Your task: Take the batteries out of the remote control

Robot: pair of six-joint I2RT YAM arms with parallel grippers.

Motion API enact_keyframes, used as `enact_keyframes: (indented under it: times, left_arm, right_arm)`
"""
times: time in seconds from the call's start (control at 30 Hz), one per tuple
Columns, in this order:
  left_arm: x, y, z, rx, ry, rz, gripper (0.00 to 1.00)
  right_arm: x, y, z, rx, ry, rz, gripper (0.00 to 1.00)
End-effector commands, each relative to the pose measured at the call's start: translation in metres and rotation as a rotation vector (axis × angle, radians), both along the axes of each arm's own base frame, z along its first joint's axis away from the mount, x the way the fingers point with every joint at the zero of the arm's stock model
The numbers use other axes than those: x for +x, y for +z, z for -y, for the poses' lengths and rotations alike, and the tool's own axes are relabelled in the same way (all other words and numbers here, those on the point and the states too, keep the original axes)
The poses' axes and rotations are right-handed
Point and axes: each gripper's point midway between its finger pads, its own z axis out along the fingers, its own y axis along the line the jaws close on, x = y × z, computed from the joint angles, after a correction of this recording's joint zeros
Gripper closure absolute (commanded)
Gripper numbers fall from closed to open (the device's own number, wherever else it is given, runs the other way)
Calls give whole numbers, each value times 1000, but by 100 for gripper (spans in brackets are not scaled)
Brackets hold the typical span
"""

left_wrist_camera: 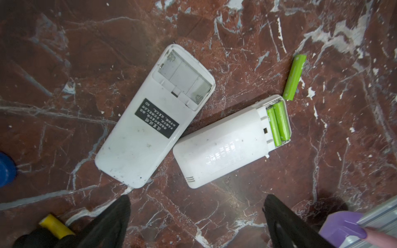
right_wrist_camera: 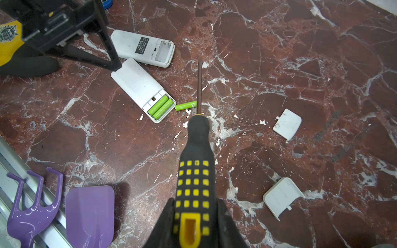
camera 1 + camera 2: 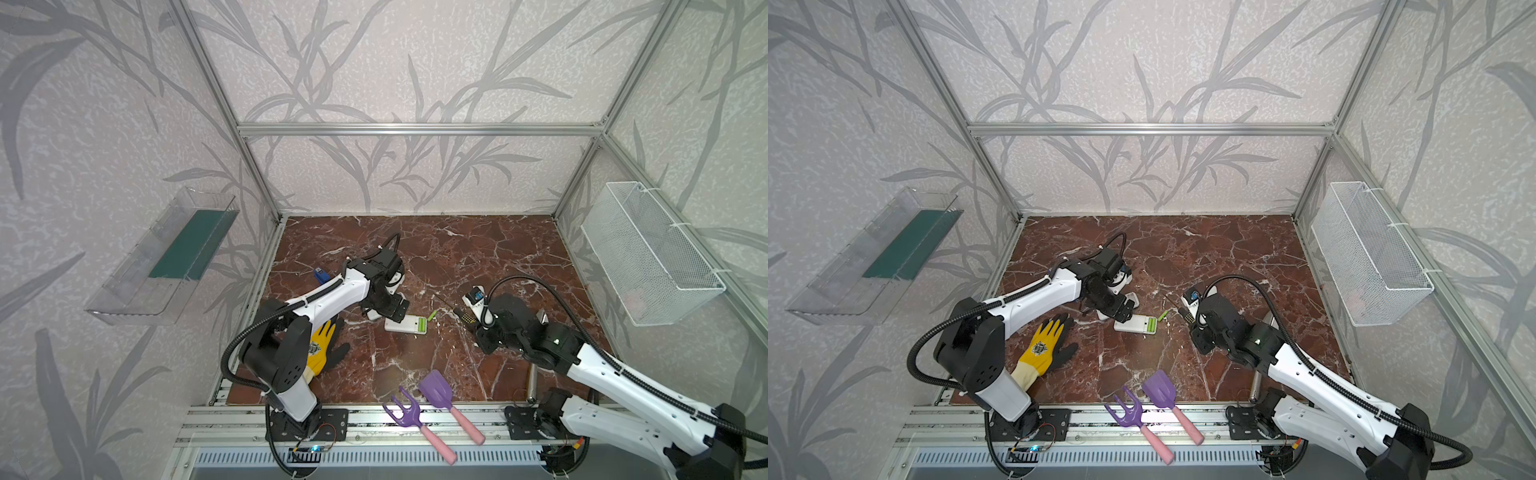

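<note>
Loaded remote (image 1: pixel 221 150): two batteries (image 1: pixel 279 123) seated in its open end, one loose battery (image 1: pixel 294 77) just beside that end. Left gripper (image 1: pixel 196 199): jaws spread, empty, near its closed end. Right gripper (image 2: pixel 195 214): clamped on screwdriver (image 2: pixel 195 150). Advised: pin remote, lever batteries gently

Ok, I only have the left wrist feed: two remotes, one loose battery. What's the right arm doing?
Observer: The right gripper is shut on a yellow-and-black screwdriver, with its shaft reaching past the loose battery.
Operator: Where are the covers?
Observer: A white battery cover and a second cover lie detached, apart from each other.
Operator: What's the purple thing at my frame edge?
Observer: A purple shovel with a pink handle, lying beside a purple rake at the front edge.
</note>
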Motion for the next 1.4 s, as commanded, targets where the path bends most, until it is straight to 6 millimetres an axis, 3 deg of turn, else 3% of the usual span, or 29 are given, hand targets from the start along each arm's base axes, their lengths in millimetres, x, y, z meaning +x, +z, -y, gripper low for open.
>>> enact_keyframes:
  times: [0.0, 0.2, 0.43, 1.03, 1.37]
  left_arm:
    - [-8, 2, -7, 42, -165, 35, 3]
    - [-26, -12, 5, -3, -280, -56, 4]
    - [-28, -31, 6, 38, -264, -165, 6]
    - [1, -53, 6, 98, -270, -97, 3]
    - [8, -41, 24, 6, -373, 1, 0]
  right_arm:
    - [0, 7, -2, 34, 2, 25, 100]
    - [0, 7, 0, 40, 0, 43, 100]
    - [-2, 9, 3, 54, -9, 52, 100]
    - [-2, 11, 3, 61, -9, 66, 100]
    - [-2, 11, 4, 65, -10, 66, 100]
